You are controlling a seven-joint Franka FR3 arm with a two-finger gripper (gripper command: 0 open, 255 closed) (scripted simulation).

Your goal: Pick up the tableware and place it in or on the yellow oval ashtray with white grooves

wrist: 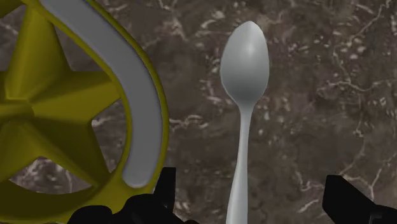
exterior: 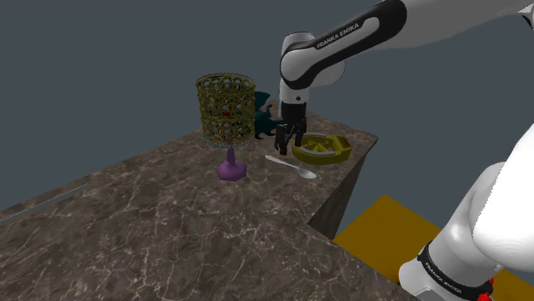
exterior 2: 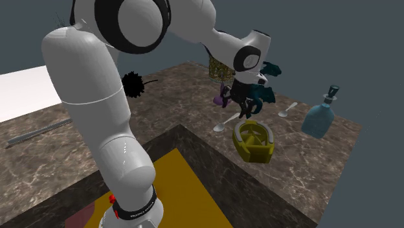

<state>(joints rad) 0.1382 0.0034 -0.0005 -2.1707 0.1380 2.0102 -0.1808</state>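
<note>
Open, the pincer (exterior: pixel 287 144) hangs over the spoon (wrist: pixel 245 63), whose handle lies untouched between its fingers, with the yellow ashtray (wrist: pixel 57 95) just beside it toward the dark marbled counter (exterior: pixel 171 222)'s edge, a lattice lamp (exterior: pixel 225 107) on its other side, and grey walls (exterior: pixel 103 51) beyond.

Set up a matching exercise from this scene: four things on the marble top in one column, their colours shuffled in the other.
Things:
1. spoon
2. ashtray
3. bottle
4. lamp base

Colours:
A. purple
B. pale blue
C. grey
D. yellow

Pairs: 1-C, 2-D, 3-B, 4-A
</note>
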